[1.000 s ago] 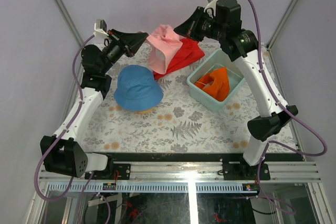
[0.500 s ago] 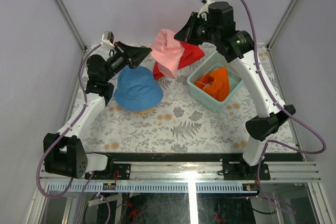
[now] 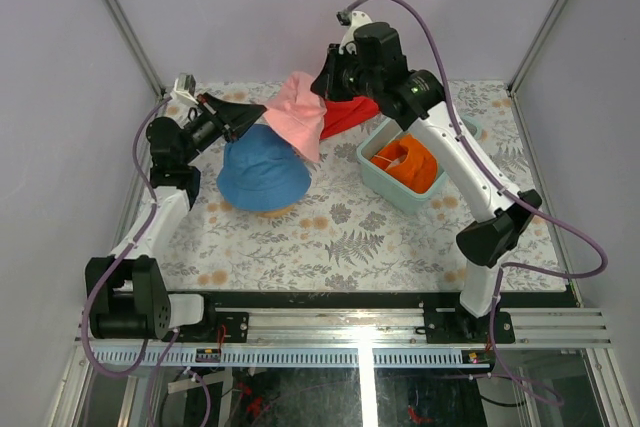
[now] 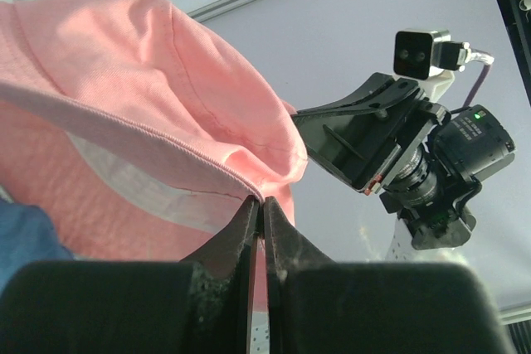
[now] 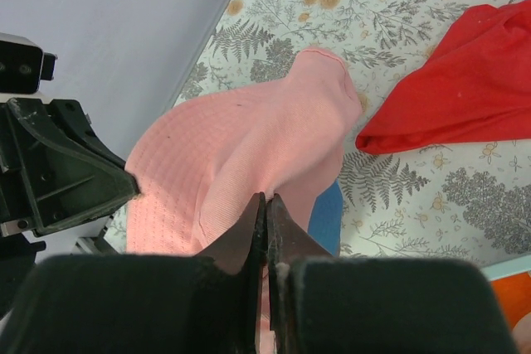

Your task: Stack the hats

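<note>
- Pinching the brim of the pink hat with the left gripper, jaws pressed tight on the fabric.
- Gripping the hat's other side with the right gripper, jaws likewise clamped on cloth.
- Holding the pink hat stretched between both, lifted over the far edge of the blue hat.
- Leaving the blue hat crown-up on the table, the orange hat in the teal bin, and the red cloth just left of the bin.
</note>
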